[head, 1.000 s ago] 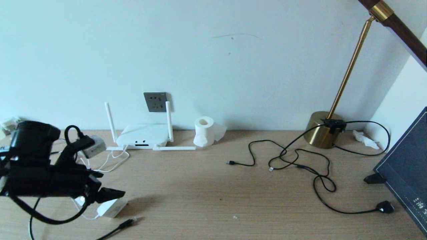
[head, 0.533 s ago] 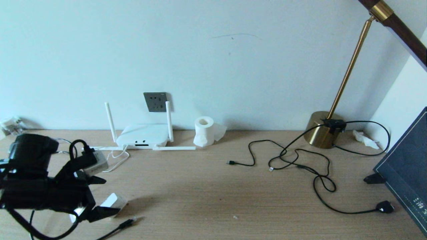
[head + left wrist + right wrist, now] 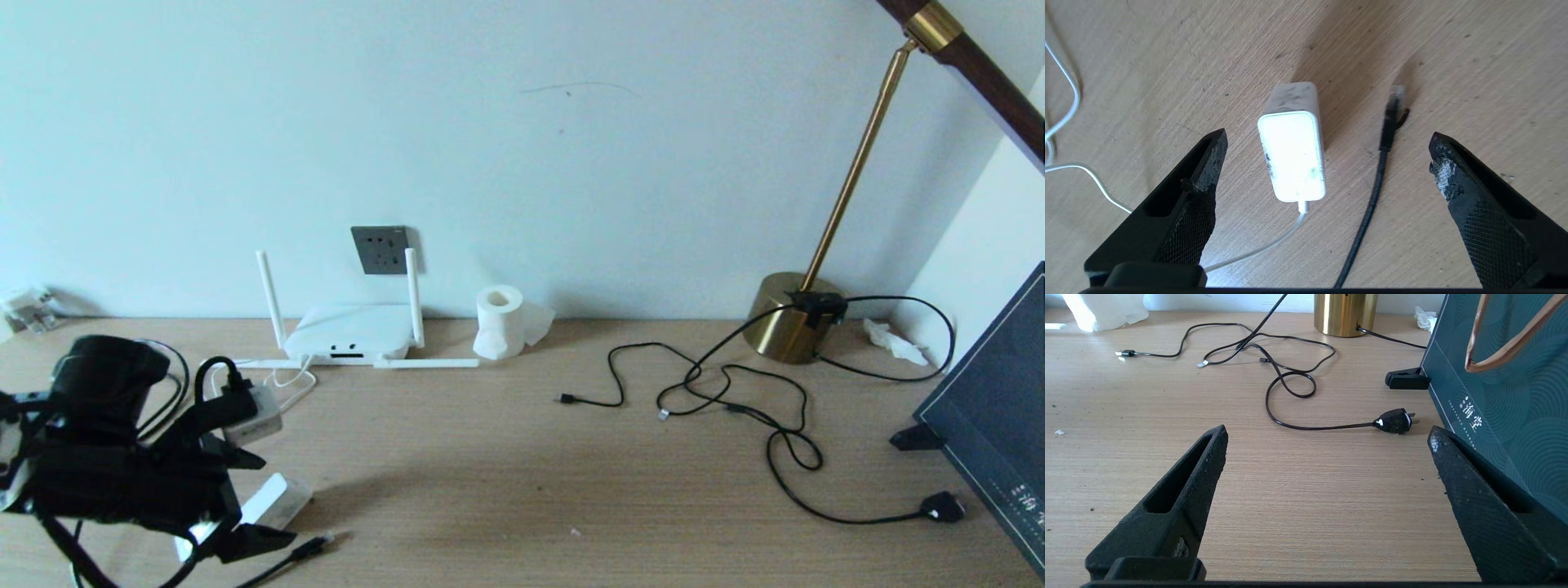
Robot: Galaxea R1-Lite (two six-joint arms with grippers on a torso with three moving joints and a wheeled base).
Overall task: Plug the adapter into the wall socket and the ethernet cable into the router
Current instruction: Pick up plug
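Near the bench's front-left corner, the left end effector [image 3: 249,500] had sunk and turned over the last second, jaws wide apart, bracketing the adapter [image 3: 1292,153] and the ethernet cable [image 3: 1386,134], likely readying a grasp.

White adapter [image 3: 1292,157] lies flat on desk, unplugged; black ethernet cable [image 3: 1386,134] just beside, at its 3 o'clock in left wrist view.
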